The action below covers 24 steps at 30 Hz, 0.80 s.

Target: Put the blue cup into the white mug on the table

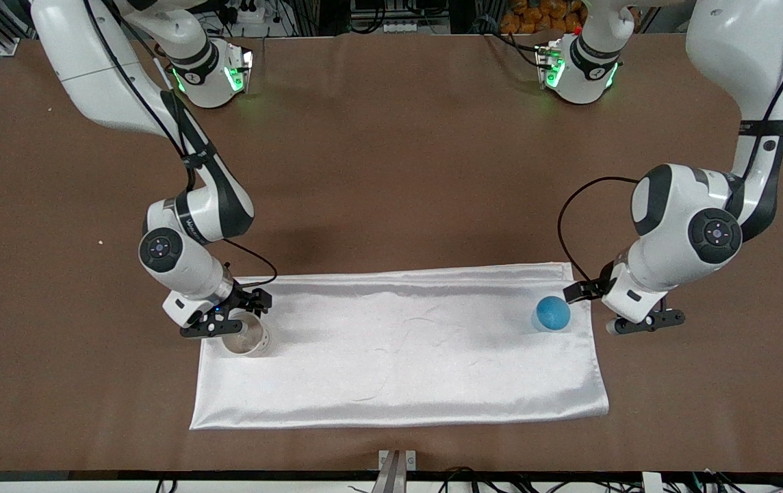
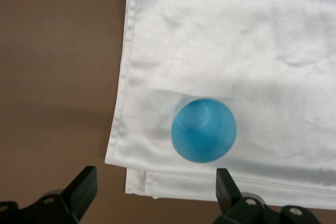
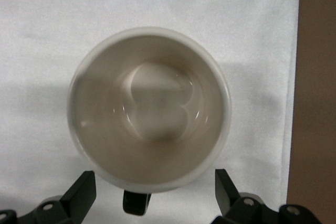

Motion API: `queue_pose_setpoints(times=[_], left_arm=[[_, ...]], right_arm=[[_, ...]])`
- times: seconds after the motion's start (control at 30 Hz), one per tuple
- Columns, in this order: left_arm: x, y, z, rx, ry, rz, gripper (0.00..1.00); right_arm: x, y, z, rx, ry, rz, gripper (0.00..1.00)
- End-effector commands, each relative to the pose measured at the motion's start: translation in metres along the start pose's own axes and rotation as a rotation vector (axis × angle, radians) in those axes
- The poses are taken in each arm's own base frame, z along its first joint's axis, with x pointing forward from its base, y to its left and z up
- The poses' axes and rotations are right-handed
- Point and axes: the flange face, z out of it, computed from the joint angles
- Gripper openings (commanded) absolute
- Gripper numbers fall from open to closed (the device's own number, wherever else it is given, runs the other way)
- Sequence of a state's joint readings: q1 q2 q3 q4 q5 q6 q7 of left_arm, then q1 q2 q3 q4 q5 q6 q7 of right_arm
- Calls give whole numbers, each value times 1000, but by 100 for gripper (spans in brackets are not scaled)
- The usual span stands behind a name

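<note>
The blue cup [image 1: 552, 313] stands upright on the white cloth near its corner toward the left arm's end; it also shows in the left wrist view [image 2: 203, 129]. My left gripper [image 1: 610, 308] hangs open and empty beside the cup, over the cloth's edge [image 2: 155, 190]. The white mug [image 1: 248, 337] stands upright and empty on the cloth's corner toward the right arm's end. In the right wrist view its off-white inside [image 3: 149, 108] and black handle [image 3: 136, 203] show. My right gripper [image 1: 230, 316] is open just above the mug, its jaws apart on either side of the handle [image 3: 152, 190].
The shiny white cloth [image 1: 405, 342] lies spread on the brown table [image 1: 391, 171], in the part nearer the front camera. Both arm bases stand along the table's edge farthest from that camera.
</note>
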<state>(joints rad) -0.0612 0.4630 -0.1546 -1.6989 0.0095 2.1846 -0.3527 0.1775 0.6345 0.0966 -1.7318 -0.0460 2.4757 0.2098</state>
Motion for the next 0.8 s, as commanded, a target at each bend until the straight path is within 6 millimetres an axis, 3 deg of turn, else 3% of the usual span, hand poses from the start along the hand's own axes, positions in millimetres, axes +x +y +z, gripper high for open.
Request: queue_pose_setpoints(times=[0.0,0.2,0.27,0.37,0.53,0.63,0.77], left_arm=[[-2,5,22,2,14,-1,100],[-1,5,42,57,26,27,100],[0,5,46,56,25,19,100],[0,7,51,53,29,19,100],[2,9,57,46,38,11,100],[4,9,62,39,50,11,100],[3,16,71,29,61,20,100]], right_arm=[[18,-3,0,-1,30,47,100],[25,-3,7,1,35,104,100],[26,-4,8,0,36,103,93],[26,-4,9,-2,37,101,73],[27,-4,9,-7,40,89,21],[27,-4,8,-12,43,80,1],[27,-4,9,-25,45,62,0]])
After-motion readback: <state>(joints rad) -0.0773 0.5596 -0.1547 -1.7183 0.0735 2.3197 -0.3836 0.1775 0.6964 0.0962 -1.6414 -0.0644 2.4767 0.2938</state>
